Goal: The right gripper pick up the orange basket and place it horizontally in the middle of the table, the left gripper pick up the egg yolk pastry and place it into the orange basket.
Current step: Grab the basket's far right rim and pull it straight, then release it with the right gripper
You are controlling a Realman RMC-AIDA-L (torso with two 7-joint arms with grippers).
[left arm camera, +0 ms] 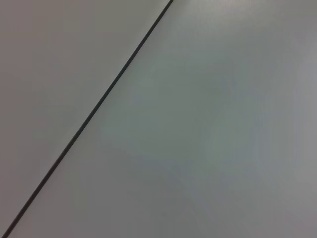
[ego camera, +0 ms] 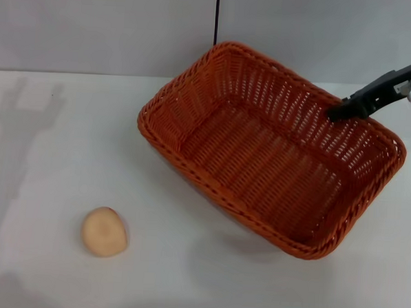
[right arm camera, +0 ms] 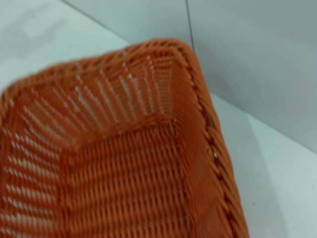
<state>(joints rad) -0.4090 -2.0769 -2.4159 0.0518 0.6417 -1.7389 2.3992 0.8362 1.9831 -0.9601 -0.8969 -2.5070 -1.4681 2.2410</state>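
The orange basket (ego camera: 267, 154) lies diagonally across the right half of the white table (ego camera: 46, 159), its open side up and nothing inside. My right gripper (ego camera: 342, 109) reaches in from the right edge of the head view and grips the basket's far right rim. A faint shadow spreads on the table below the basket's near edge. The right wrist view looks down into the basket (right arm camera: 124, 163) at one inner corner. The egg yolk pastry (ego camera: 105, 231) sits alone on the table at the near left, well apart from the basket. My left gripper is out of view.
A grey wall with a dark vertical seam (ego camera: 217, 16) stands behind the table. The left wrist view shows only plain wall panels and that kind of seam (left arm camera: 94, 111). Bare tabletop lies between the pastry and the basket.
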